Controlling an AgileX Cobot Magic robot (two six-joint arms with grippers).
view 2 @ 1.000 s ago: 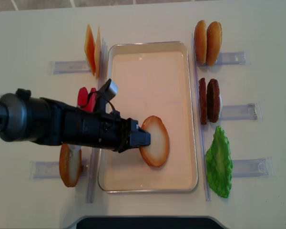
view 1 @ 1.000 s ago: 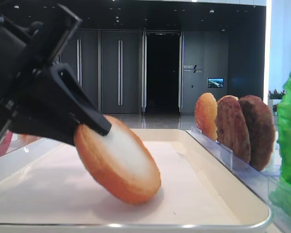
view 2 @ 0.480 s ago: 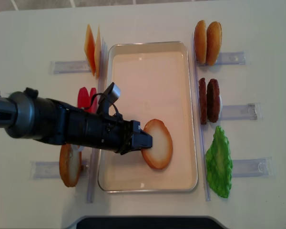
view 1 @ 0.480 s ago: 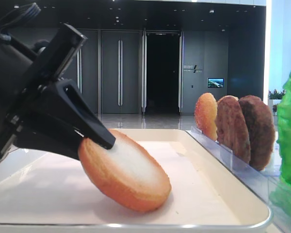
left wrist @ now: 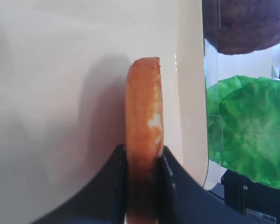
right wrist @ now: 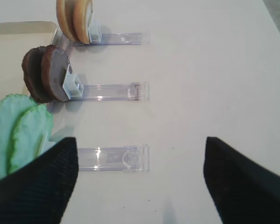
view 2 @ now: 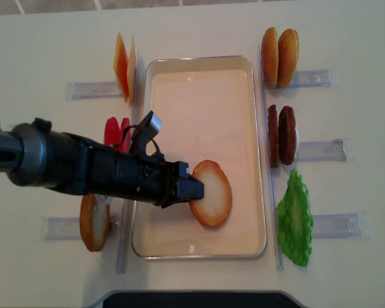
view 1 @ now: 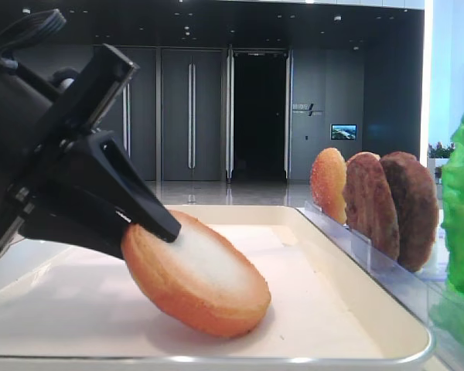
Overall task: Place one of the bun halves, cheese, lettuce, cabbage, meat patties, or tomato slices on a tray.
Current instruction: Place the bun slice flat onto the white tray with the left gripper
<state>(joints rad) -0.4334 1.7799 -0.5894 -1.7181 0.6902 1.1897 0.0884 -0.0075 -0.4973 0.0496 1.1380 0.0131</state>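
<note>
– One bun half (view 2: 212,201) is over the tray (view 2: 205,96). Is it lying flat?

– No, it leans. Its lower edge touches the tray floor near the right rim, and the pale cut face points up and away from the arm.

– What has hold of it?

– The left gripper (view 2: 194,190), fingers (left wrist: 170,182) closed tight on the bun's edge, one on each side.

– And the right gripper (right wrist: 140,172)?

– Its two dark fingers stand wide apart with nothing between them, above the bare table, beside the lettuce (right wrist: 16,130) and the meat patties (right wrist: 46,73).

– Other buns?

– Two stand in a rack at the tray's far right corner (view 2: 279,56), one by its near left side (view 2: 94,222).
</note>
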